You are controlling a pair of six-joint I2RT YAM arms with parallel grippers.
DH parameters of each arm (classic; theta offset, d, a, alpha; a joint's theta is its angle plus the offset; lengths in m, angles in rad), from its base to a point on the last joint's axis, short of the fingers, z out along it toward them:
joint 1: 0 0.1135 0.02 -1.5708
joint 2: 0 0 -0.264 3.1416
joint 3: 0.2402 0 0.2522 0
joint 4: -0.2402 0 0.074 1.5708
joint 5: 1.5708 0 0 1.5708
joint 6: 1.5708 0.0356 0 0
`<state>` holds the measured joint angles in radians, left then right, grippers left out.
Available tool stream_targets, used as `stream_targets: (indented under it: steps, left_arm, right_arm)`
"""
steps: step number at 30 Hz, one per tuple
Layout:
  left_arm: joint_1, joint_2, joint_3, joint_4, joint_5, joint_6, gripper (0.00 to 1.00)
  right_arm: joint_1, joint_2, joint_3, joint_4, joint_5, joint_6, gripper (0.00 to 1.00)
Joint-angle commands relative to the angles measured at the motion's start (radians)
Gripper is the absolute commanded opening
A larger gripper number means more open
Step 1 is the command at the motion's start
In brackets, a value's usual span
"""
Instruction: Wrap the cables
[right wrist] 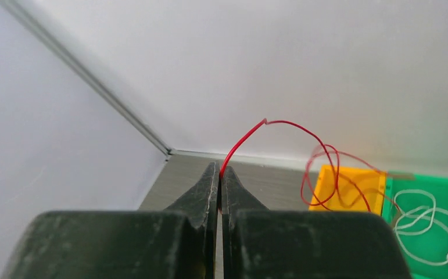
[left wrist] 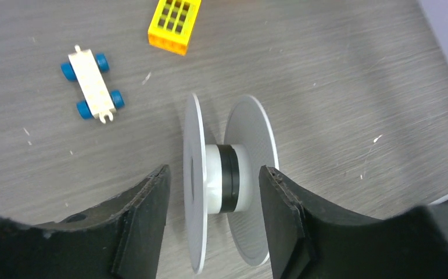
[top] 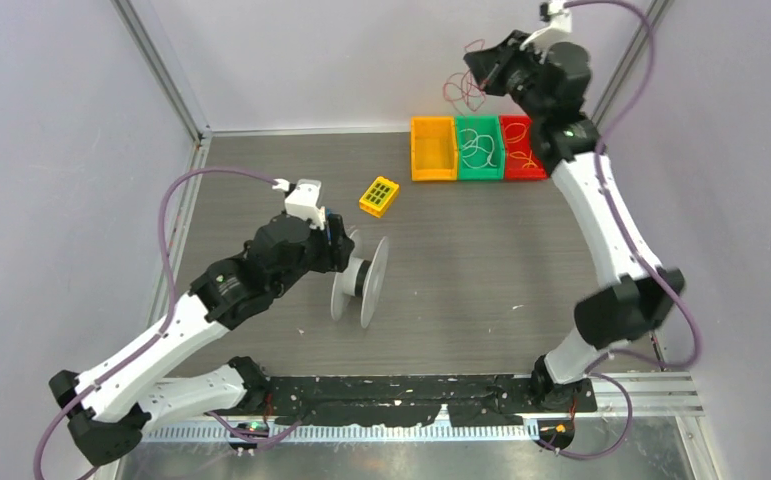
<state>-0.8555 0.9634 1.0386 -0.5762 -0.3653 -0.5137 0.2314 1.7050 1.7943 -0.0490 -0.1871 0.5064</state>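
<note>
1. Top external, far left: left arm (top: 176, 330) reaches in over the table (top: 481, 260).
2. Left gripper (top: 349, 250) (left wrist: 214, 170): jaws spread wide, one finger on either side of the spool, with a gap showing at only one.
3. Toy chassis (left wrist: 92, 83): white plate with blue wheels, seen whole in the left wrist view only. It lies flat, left of the spool and apart from it.
4. Spool (top: 361, 282) (left wrist: 250, 133): mid-table, two pale flanges standing on edge, white core with a black band.
5. Yellow brick (top: 379, 196) (left wrist: 175, 17): lies flat beyond the spool, apart from it.
6. Orange bin (top: 433, 177) (right wrist: 349, 170): leftmost of three bins set side by side at the back.
7. Green bin (top: 479, 177) (right wrist: 430, 186): middle bin, with pale wires (top: 479, 150) (right wrist: 406, 224) coiled inside.
8. Red bin (top: 521, 177): rightmost bin, with thin orange wires (top: 521, 158) inside. The right arm (top: 601, 220) crosses its far corner.
9. Cable (top: 458, 92) (right wrist: 279, 122): thin and red. One end is pinched and the loops hang in the air before the back wall (top: 361, 60), above the bins. In the right wrist view the loops cross in front of the orange bin.
10. Right gripper (top: 476, 62) (right wrist: 219, 171): raised high near the back right corner, jaws closed tight on the cable.
</note>
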Motion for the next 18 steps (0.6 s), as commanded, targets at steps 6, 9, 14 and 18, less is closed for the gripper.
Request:
stream_targets:
  steps: [6,9,14,18]
  left_arm:
    - [-0.001,-0.112,0.111,0.053,0.205,0.270,0.67]
    - [-0.001,-0.100,0.152,0.063,0.402,0.350,0.70]
    - [-0.001,-0.097,0.157,0.150,0.711,0.481,0.71]
    - [-0.001,-0.091,0.130,0.252,0.851,0.553,0.73]
  right_arm:
    - [0.004,-0.418,-0.063,-0.269,-0.179,-0.214,0.05]
    - [0.004,-0.542,-0.109,-0.308,-0.217,-0.172,0.05]
    - [0.003,-0.746,-0.337,-0.182,-0.378,0.018,0.05]
    - [0.004,-0.843,-0.443,-0.075,-0.511,0.153,0.06]
